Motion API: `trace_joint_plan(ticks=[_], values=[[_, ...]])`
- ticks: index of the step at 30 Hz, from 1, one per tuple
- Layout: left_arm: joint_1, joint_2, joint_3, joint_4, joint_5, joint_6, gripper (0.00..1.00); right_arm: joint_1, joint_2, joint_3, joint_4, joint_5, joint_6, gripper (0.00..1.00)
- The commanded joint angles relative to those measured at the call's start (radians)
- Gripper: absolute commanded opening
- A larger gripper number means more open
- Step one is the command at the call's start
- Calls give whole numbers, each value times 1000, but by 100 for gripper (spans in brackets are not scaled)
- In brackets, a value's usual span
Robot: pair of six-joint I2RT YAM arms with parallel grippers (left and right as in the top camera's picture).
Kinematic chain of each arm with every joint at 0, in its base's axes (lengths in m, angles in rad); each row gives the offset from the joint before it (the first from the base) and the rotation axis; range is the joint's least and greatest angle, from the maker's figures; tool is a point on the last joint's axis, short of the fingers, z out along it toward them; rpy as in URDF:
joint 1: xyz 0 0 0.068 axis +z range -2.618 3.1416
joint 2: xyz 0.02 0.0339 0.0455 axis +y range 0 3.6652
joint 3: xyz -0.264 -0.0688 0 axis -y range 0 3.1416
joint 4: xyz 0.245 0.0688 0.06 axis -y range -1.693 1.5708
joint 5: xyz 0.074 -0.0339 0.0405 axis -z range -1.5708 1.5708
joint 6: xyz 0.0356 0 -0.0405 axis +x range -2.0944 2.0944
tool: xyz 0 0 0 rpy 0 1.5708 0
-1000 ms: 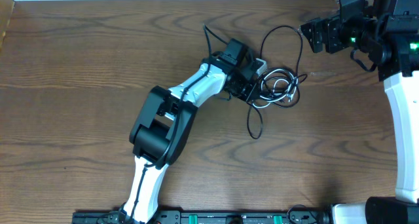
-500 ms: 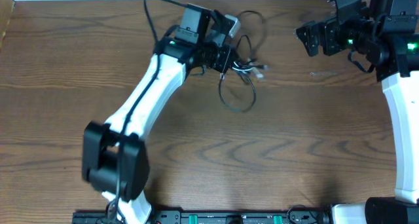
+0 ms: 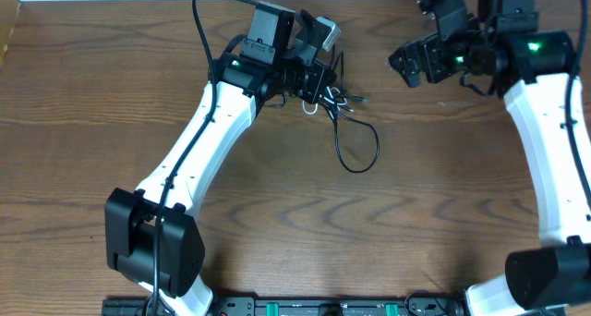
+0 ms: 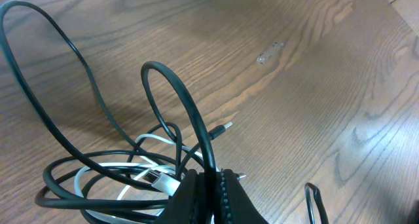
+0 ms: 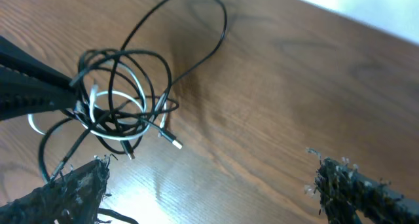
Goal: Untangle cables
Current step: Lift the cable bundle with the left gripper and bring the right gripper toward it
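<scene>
High above the table (image 3: 92, 94), left tool (image 3: 319, 83) clamps the cables (image 3: 333, 98); right tool (image 3: 423, 34) gapes, apart.

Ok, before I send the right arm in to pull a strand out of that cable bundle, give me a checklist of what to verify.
1. Left gripper shut on the cable bundle: ok.
2. Right gripper open wide: ok.
3. Right gripper apart from the bundle, touching no strand: ok.
4. A free strand to grab: a loose black loop sticks out of the bundle: ok.
5. Black and white strands separated: not ok, they are coiled together.
6. Loop resting on the table or hanging above it: cannot tell.
</scene>
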Motion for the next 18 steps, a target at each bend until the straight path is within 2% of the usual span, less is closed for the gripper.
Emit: trace_joint_plan(ticks=[1, 18], values=[[0, -26, 18, 5, 2, 28, 8, 5, 24, 16, -5, -29, -17, 99], [9, -151, 31, 4, -2, 35, 7, 83, 89, 16, -12, -47, -35, 98]])
